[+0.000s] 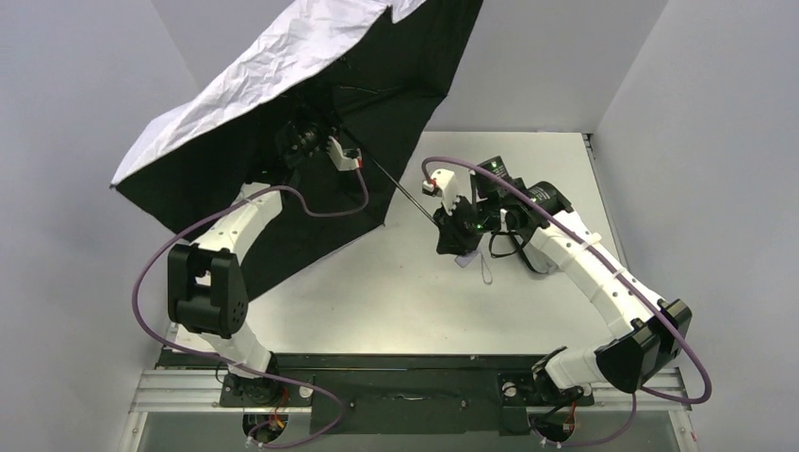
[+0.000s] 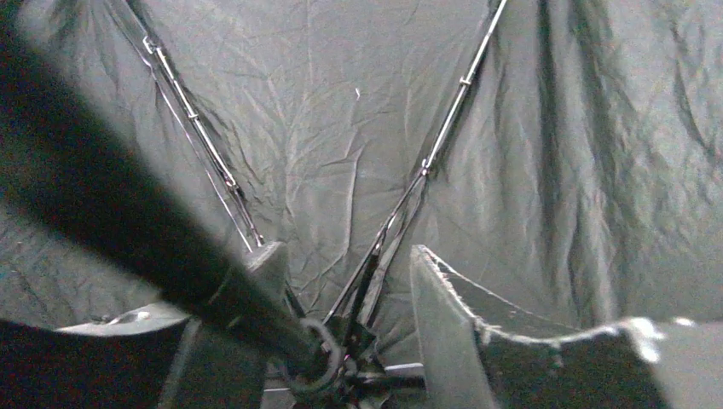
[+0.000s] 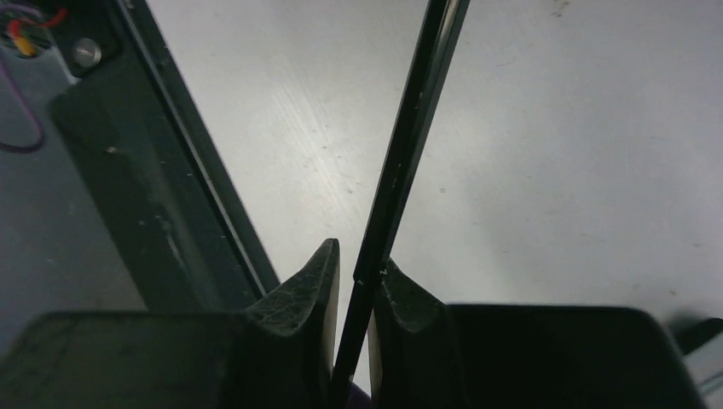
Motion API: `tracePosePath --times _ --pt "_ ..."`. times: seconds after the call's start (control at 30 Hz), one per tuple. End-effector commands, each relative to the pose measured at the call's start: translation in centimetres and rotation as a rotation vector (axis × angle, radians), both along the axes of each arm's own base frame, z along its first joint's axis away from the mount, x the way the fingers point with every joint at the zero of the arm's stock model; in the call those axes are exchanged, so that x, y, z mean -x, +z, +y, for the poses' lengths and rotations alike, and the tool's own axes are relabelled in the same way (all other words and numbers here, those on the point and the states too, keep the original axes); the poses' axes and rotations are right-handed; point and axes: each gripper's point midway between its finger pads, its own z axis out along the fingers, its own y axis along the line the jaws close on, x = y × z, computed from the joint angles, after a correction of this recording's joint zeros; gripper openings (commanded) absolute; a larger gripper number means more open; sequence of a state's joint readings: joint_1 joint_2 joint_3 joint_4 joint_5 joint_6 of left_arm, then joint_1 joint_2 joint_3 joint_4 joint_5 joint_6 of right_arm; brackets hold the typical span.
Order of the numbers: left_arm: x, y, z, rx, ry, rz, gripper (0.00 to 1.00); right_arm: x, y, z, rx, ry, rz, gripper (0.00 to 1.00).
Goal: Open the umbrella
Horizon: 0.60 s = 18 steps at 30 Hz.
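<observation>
The pale lavender-white and black fabric umbrella [image 1: 264,80] stands open over the bench's 10 o'clock corner, seen from above. It is tilted so that its creased pale outer skin faces up and toward 10 o'clock, and its black lining faces the arms. Part of the canopy runs past the top edge of the view. Its thin black shaft [image 1: 405,193] slants out of the lining toward 4 o'clock, above the surface. A pale loop strap [image 1: 483,268] hangs at that end.

In the left wrist view the lining is wrinkled. Slim metal ribs [image 2: 200,136] fan toward 11 and 1 o'clock from a hub low in the middle.

The black-and-white left gripper [image 2: 341,260] sits under the canopy at that hub. Its fingers [image 2: 443,315] are spread apart, and the shaft passes close to one of them. The black right gripper [image 3: 358,260], near the bench's middle, is pinched tight on the shaft close to its lower end.

The flat white bench [image 1: 415,301] is matte, with faint scuffs. A black base plate [image 1: 405,377] on a metal rail lies along its 6 o'clock edge. Plain pale grey walls [image 1: 697,113] close in at 9, 12 and 3 o'clock. Purple cables [image 1: 141,292] loop along both arms.
</observation>
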State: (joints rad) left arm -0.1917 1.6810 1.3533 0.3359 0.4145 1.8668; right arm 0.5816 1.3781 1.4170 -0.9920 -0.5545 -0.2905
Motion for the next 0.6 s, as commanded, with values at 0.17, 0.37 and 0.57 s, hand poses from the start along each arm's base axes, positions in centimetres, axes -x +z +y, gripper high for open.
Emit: tracePosePath --times 0.17,0.37,0.57 --pt "5.5 4.8 2.1 -0.017 0.022 -0.053 0.74 3.4 6.1 4.2 -0.382 0.01 0.176 0.0" --pt "11.3 0.2 -0.8 -0.13 -0.215 0.104 0.78 1.9 9.7 6.3 -0.541 -0.038 0.169 0.0" --pt "14.3 1.5 -1.0 -0.037 -0.27 0.139 0.79 0.7 12.0 7.4 -0.672 -0.088 0.162 0.0"
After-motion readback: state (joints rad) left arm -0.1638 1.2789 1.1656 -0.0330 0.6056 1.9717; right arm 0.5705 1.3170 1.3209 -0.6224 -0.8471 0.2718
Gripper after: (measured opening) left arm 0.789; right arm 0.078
